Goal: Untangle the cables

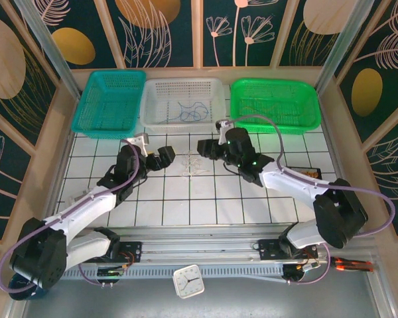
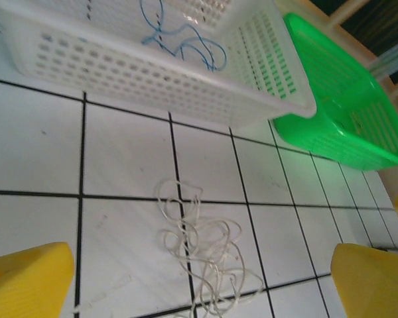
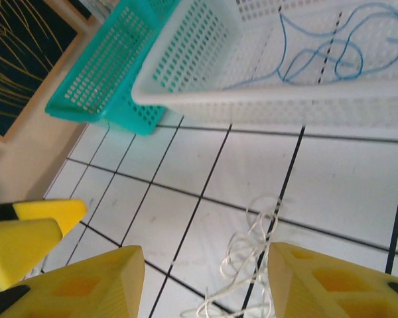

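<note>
The cables lie in three places. A whitish tangle [image 1: 194,169] rests on the tiled table between my two grippers, a loose blue cable [image 1: 189,112] lies inside the white basket [image 1: 182,126], and another cable lies in the green basket. My left gripper [image 1: 167,158] hovers just left of the tangle, open wide; in its wrist view the whitish loops [image 2: 202,252] lie on the tiles between its yellow fingers [image 2: 26,278]. My right gripper [image 1: 204,147] sits above the tangle's right side, open, with the whitish loops [image 3: 249,265] close to its right finger [image 3: 331,285]. Neither gripper holds anything.
A teal basket [image 1: 106,131] stands left of the white one and a green basket [image 1: 272,124] to its right, all along the far edge. A small clock [image 1: 188,281] lies near the arm bases. A dark flat object [image 1: 306,173] sits at the table's right.
</note>
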`<action>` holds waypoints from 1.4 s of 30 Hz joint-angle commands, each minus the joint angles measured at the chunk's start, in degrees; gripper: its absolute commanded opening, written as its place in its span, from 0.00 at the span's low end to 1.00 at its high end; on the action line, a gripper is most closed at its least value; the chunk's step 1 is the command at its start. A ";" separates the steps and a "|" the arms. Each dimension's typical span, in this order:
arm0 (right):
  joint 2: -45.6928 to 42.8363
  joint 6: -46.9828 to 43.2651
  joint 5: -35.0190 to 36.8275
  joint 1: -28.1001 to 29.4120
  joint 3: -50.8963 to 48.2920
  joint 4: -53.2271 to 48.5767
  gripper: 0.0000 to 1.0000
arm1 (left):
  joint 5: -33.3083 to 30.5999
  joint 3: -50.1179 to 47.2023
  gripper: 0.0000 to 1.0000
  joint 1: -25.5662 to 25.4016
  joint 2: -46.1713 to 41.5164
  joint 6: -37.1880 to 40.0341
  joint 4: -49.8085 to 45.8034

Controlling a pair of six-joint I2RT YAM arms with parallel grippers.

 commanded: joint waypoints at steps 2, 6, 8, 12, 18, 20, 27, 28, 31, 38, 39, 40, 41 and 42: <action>-2.07 3.03 3.43 1.66 -4.09 2.61 0.53 | 7.89 -0.48 0.99 0.35 1.24 -5.27 2.06; -2.19 4.15 3.90 2.33 -7.06 3.67 0.52 | 11.18 -5.17 0.97 -0.12 1.50 -17.69 9.07; -2.34 4.39 4.42 2.41 -8.02 3.73 0.53 | 11.61 -8.86 0.94 -1.22 1.34 -26.13 15.19; -2.72 4.44 5.08 2.38 -9.12 3.67 0.53 | 9.34 -12.93 0.85 -5.08 2.00 -37.63 22.10; -2.91 4.60 5.50 2.37 -9.69 3.24 0.52 | 5.97 -13.60 0.71 -8.53 4.11 -46.96 27.61; -2.91 4.79 5.50 2.43 -9.94 3.32 0.52 | 5.08 -14.28 0.66 -8.76 5.01 -50.23 29.57; -3.12 5.30 5.84 2.50 -10.57 3.75 0.52 | 2.72 -14.48 0.59 -10.65 6.18 -57.52 30.62; -3.08 5.32 5.81 2.49 -10.61 3.76 0.52 | 2.19 -14.53 0.60 -11.00 5.90 -58.33 29.92; -3.08 5.26 6.07 2.45 -10.53 3.84 0.52 | -0.12 -15.05 0.62 -12.07 4.29 -60.20 26.96; -2.91 5.23 6.10 2.52 -10.09 3.95 0.52 | -2.75 -16.92 0.55 -12.92 2.47 -62.25 23.29; -2.84 5.14 6.11 2.51 -10.00 3.94 0.52 | -2.51 -17.14 0.54 -12.88 3.05 -62.37 24.01; -2.79 5.15 6.11 2.56 -9.96 3.95 0.52 | -2.21 -17.20 0.53 -12.91 3.70 -62.43 24.53; -2.69 5.14 6.11 2.57 -9.87 4.04 0.52 | -1.90 -17.21 0.53 -12.97 4.59 -62.54 25.16; -2.59 5.14 6.03 2.49 -9.79 4.03 0.52 | -1.57 -17.17 0.53 -12.96 5.66 -62.69 25.96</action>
